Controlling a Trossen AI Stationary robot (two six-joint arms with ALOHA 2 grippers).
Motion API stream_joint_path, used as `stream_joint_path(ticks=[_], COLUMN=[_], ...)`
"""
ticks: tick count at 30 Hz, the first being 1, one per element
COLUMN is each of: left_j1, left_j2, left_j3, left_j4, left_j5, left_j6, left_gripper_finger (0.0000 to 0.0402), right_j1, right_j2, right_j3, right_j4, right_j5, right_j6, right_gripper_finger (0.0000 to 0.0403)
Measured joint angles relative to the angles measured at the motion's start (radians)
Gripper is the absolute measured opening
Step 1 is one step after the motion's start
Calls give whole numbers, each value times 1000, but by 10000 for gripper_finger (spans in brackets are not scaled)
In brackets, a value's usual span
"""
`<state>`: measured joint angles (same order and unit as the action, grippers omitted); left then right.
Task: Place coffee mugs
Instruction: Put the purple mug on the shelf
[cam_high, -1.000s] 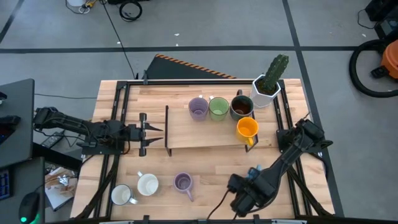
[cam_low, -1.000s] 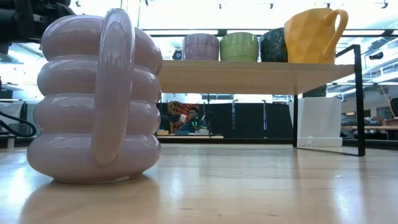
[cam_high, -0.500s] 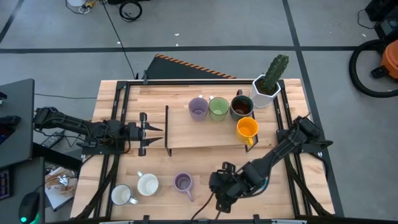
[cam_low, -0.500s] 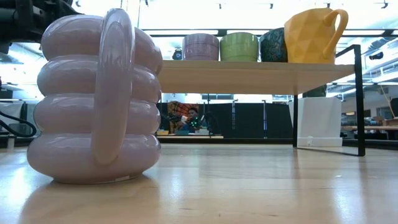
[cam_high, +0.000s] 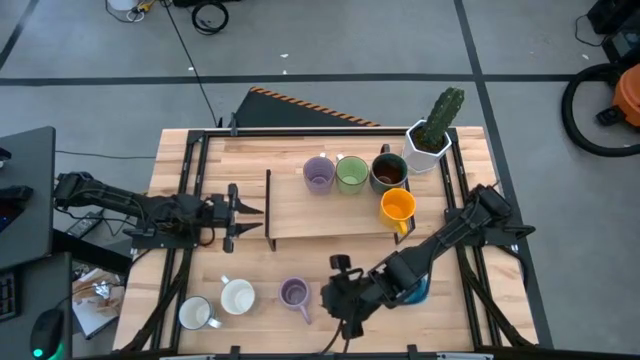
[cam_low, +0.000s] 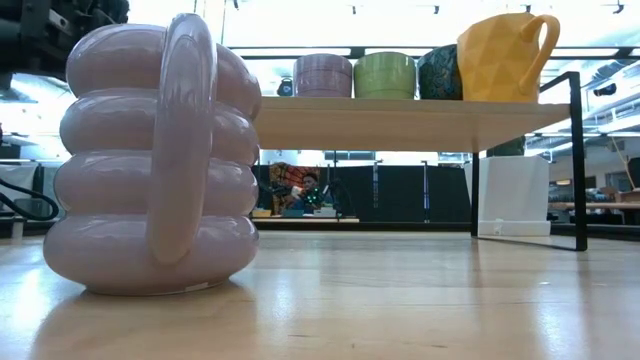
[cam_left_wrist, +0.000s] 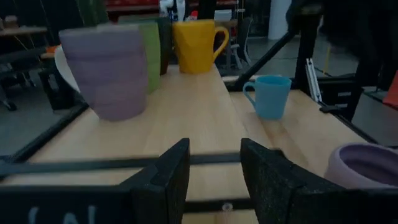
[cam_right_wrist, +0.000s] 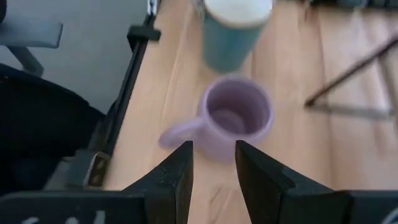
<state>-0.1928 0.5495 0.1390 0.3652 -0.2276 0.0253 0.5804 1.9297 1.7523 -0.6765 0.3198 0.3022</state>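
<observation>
On the wooden shelf (cam_high: 330, 215) stand a lilac mug (cam_high: 318, 172), a green mug (cam_high: 351, 172), a dark brown mug (cam_high: 388, 172) and an orange mug (cam_high: 397, 206). A second lilac mug (cam_high: 294, 293) sits upright on the table near its front edge, next to two white mugs (cam_high: 238, 296) (cam_high: 195, 313). My right gripper (cam_high: 335, 292) hovers open just right of this lilac mug (cam_right_wrist: 236, 118), tipped down at it, touching nothing. A blue mug (cam_left_wrist: 270, 96) stands on the table, mostly hidden under my right arm in the high view. My left gripper (cam_high: 250, 213) waits open and level at the shelf's left end.
A white faceted pot with a cactus (cam_high: 432, 135) stands at the shelf's far right corner. Black rails (cam_high: 190, 200) run along both sides of the table. Bare wood lies between the shelf's front and the near mugs.
My right gripper has swept toward the table's left along the near edge, from the right front to just beside the lilac mug, rolling and tipping its wrist on the way. My left gripper has rolled a little in place. No mug has moved.
</observation>
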Motion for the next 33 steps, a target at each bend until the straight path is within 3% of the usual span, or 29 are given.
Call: stream_joint_path(ticks=[5,13,20,23,25,28,33], left_j1=[-2,-2,-18,-57,-103,-183,-341], left_j2=[0,0,0,0,10,52,171], left_j3=[0,0,26,109,175,266,384], left_j4=[-29,-58,-31,-173,-299,-434,-547], left_j5=[0,2,29,13,-56,-158,-231], left_j6=[-41,-93,-60,-45,-46,-68,-108], left_gripper_finger=[149,149,149,149,149,149,149], right_j1=[-41,-94,-97,-84,-75,-63,-49], right_j2=[0,0,-24,-31,-42,-56,-54], right_j3=[0,-58,7,17,16,17,17], right_j4=[41,142,-44,-140,-171,-205,-256], right_j5=[-3,3,153,251,288,317,318], right_j6=[-164,-281,-272,-223,-188,-148,-87], right_gripper_finger=[125,125,125,125,125,125,125])
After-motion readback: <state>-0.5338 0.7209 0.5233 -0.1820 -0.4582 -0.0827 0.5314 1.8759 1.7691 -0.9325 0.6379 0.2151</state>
